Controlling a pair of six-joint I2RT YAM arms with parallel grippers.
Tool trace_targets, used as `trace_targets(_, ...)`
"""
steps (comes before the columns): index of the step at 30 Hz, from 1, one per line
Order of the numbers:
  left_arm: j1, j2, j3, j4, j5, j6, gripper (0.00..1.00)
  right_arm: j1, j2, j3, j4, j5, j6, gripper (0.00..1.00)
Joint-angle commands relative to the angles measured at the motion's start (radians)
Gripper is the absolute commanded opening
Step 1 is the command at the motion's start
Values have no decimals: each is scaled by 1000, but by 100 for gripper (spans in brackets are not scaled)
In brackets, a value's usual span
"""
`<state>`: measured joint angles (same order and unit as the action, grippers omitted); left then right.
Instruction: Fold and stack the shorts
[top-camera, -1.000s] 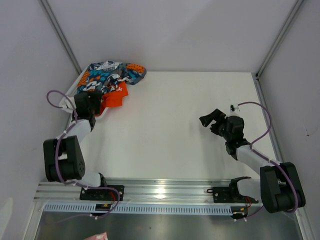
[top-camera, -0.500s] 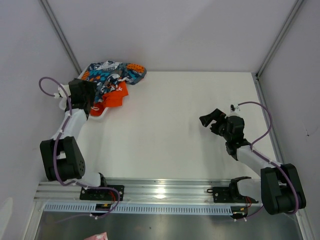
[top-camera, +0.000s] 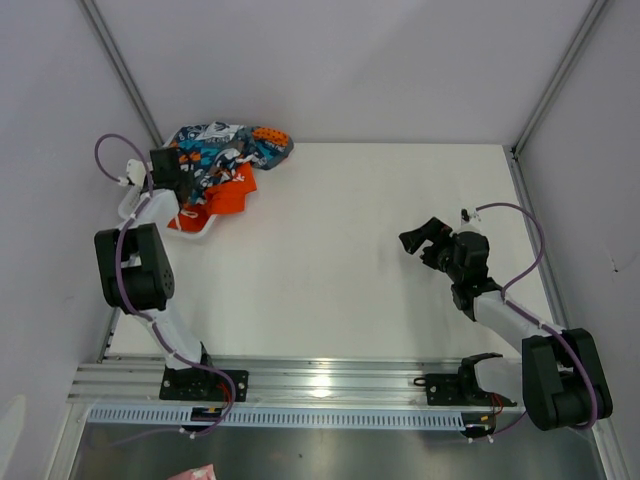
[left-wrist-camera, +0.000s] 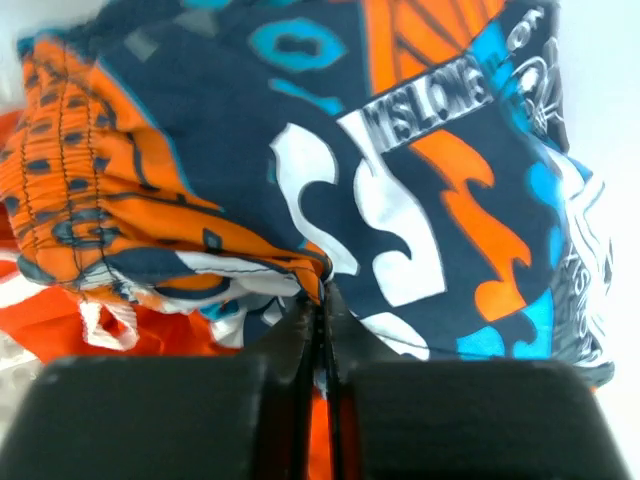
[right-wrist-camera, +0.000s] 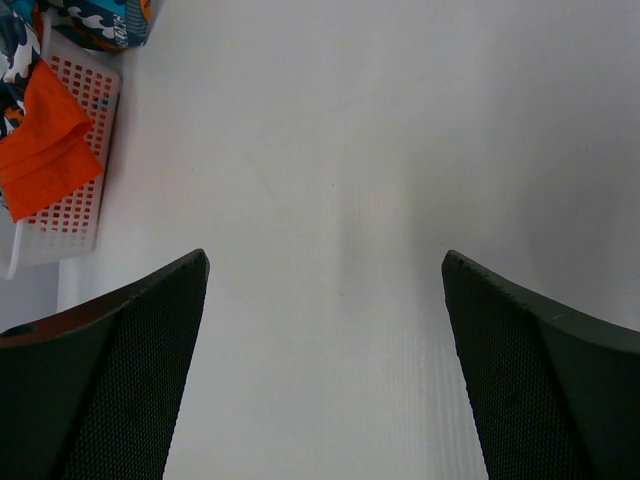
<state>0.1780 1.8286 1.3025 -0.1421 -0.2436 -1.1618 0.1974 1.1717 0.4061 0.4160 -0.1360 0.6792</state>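
Since the earlier frame, the left arm has reached further into the far-left corner and its hand has gone from open to closed; the right arm has not shifted.

Worktop (top-camera: 350, 250): white, walled on the left, far and right sides, with a metal rail along the near edge. A broad bare stretch lies between the corner pile and the right arm.

Basket (top-camera: 192, 226): white mesh, set in the far-left corner close to the left wall. Its near-right rim and one red-lit mesh side show in the right wrist view (right-wrist-camera: 75, 150).

Printed shorts (top-camera: 225, 148): blue, teal, orange and white, heaped on the basket and spilling over its right side.

Orange shorts (top-camera: 228, 198): plain, lying under the printed pair and hanging over the basket's right rim onto the worktop.

Left hand (top-camera: 168, 168): at the left edge of the pile. In the wrist view the left hand (left-wrist-camera: 320, 300) has its fingers pressed together on a fold of the printed shorts (left-wrist-camera: 420, 200), pinching the cloth at a stitched hem.

Right hand (top-camera: 420, 238): held over the worktop right of centre, well apart from the shorts, fingers spread wide and gripping nothing.

Writing: a light banner on the print carries dark capitals; "SLON" can be read, the rest is creased and uncertain.
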Motion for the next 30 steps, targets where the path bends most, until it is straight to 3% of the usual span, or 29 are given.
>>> trace_targets(1, 8, -69, 49, 48, -60, 39, 0, 4, -14, 20, 14, 18, -17, 99)
trace_targets(11, -54, -394, 58, 242, -40, 258, 0, 7, -4, 20, 23, 9, -13, 100)
trace_targets(14, -132, -508, 18, 382, -33, 371, 0, 7, -7, 20, 23, 12, -17, 99)
trace_targets(18, -360, -595, 0, 565, 81, 534, 0, 8, -3, 22, 29, 12, -17, 99)
trace_targets(20, -484, -600, 30, 637, 101, 618, 0, 11, 0, 20, 32, 9, -17, 100)
trace_targets(26, -693, -441, 231, 636, 340, 632, 0, 11, -15, 22, 17, 22, -20, 99)
trace_targets(30, -799, -318, 273, 612, 267, 630, 0, 11, -67, 13, -20, 81, -24, 99)
